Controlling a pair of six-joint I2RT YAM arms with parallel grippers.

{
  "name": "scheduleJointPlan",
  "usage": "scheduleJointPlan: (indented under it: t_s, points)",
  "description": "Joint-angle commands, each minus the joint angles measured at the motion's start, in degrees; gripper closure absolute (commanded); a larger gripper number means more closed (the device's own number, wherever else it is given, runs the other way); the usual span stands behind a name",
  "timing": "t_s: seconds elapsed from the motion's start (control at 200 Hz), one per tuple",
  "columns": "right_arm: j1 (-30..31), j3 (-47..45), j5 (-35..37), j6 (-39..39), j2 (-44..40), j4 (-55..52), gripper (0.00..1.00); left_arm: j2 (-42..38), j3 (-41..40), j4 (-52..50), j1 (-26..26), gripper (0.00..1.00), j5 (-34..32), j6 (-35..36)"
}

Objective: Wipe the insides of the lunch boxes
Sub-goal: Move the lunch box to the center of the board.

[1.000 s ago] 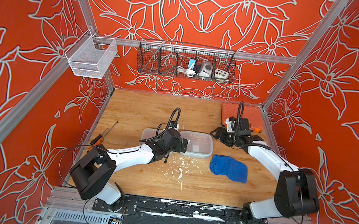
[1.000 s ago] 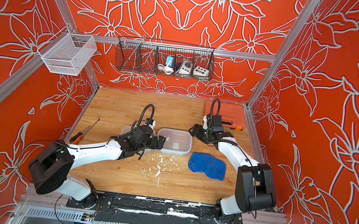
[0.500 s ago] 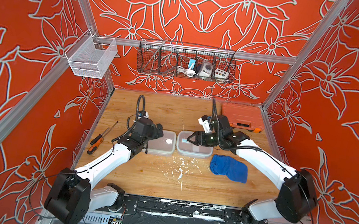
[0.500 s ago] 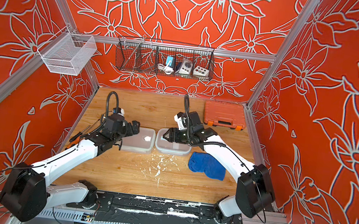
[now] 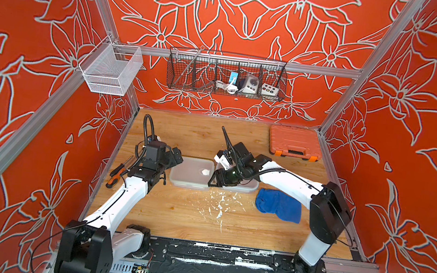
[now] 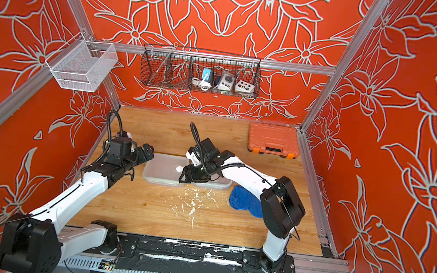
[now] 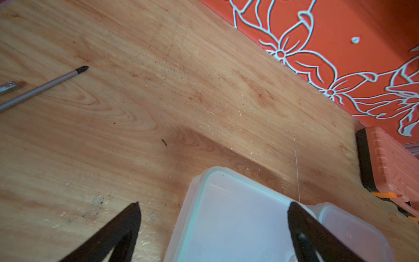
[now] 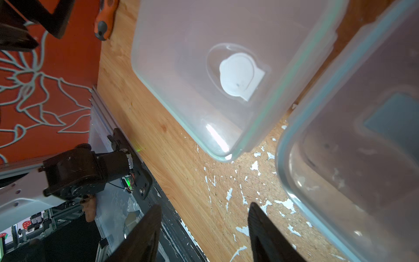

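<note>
Paint flecks [image 5: 219, 204]: white chips scattered on the wooden table [image 5: 186, 224], just in front of the labelled lunch box.
Blue cloth [image 5: 278, 205]: crumpled, lying free, in front of the labelled lunch box and well off to the right arm's side; nothing holds it.
Right gripper [image 8: 205, 204]: low over the labelled box's near corner, by the gap to its neighbour; fingers parted, only tabletop between them.
Labelled lunch box [image 5: 190, 174]: mid-table, open side up, a round white label [image 8: 238, 74] on its floor.
Second lunch box [image 8: 351, 147]: just beside the labelled box on the right arm's side; whether the rims touch cannot be told.
Handling: likely light, thin and slick, so apt to skate under a wipe and flex if squeezed.
Where to hold: judged best pinched at a rim corner, or pressed down at one wall, while the cloth works inside.
Left gripper [image 7: 214, 204]: at the labelled box's far corner, fingers spread wide, gripping nothing.
Screwdriver [image 5: 116, 175]: left of the labelled box toward the left wall.
Orange tool case [image 5: 293, 142]: closed, far behind the labelled box.
</note>
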Motion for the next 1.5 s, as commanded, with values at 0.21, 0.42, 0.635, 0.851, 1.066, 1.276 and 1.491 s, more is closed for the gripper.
scheduleJointPlan:
  t_s: [0.21, 0.42, 0.635, 0.851, 1.066, 1.276, 1.491]
  points:
    - [0.96, 7.06, 1.63, -2.1, 7.27, -4.22, 0.37, -2.68, -2.4, -0.62, 0.32, 0.01, 0.4, -1.72]
    - [1.44, 11.57, 1.4, -1.56, 11.36, -4.98, 0.37, -4.37, -2.69, -1.6, 0.32, 0.01, -1.14, -0.66]
    - [2.01, 16.2, 0.52, -1.9, 14.8, -6.08, 0.38, -5.3, -3.26, -1.77, 0.32, 0.01, -1.46, -0.7]
    - [2.6, 22.63, 0.42, -2.45, 19.34, -7.79, 0.38, -5.64, -3.48, -1.9, 0.32, 0.01, -1.98, -0.37]
    - [2.81, 26.11, 0.09, -2.88, 21.22, -8.9, 0.38, -7.92, -3.41, -2.21, 0.41, 0.01, -2.31, 1.12]
    - [2.03, 16.64, 1.64, -0.74, 10.36, 1.16, 0.34, -7.63, -0.48, -2.71, -1.66, 0.01, -3.21, 5.56]
    - [-2.04, 2.64, 5.99, 2.62, -7.09, 9.66, 0.3, -3.25, 3.47, 1.63, -18.58, 0.01, -11.9, 7.44]
